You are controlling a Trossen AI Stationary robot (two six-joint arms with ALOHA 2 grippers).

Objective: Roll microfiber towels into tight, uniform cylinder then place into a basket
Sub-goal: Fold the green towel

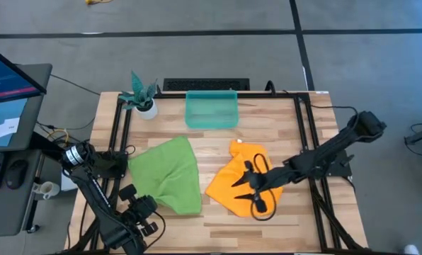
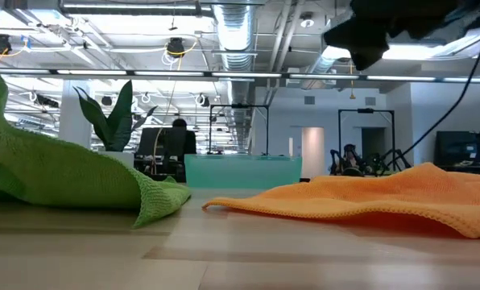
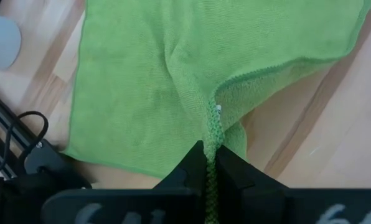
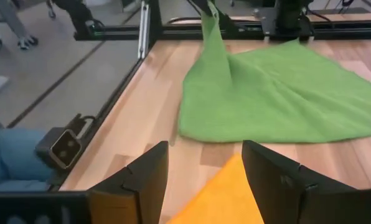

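Towels lie unrolled before the basket (image 1: 212,110). Left gripper (image 3: 210,177) pinches the green towel (image 1: 170,172)'s edge; right gripper (image 1: 248,190) hovers spread over the orange towel (image 1: 229,180). Rolling is likely next.

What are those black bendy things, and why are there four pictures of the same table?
They are two robot arms with pinching jaws. One camera looks down from above, one sits at table height, and one rides on each arm's wrist. On the wooden table lie a green towel and an orange towel, with a teal basket and a small potted plant at the back. The left gripper has its jaws shut on the green towel's edge. The right gripper hangs open over the orange towel, holding nothing.
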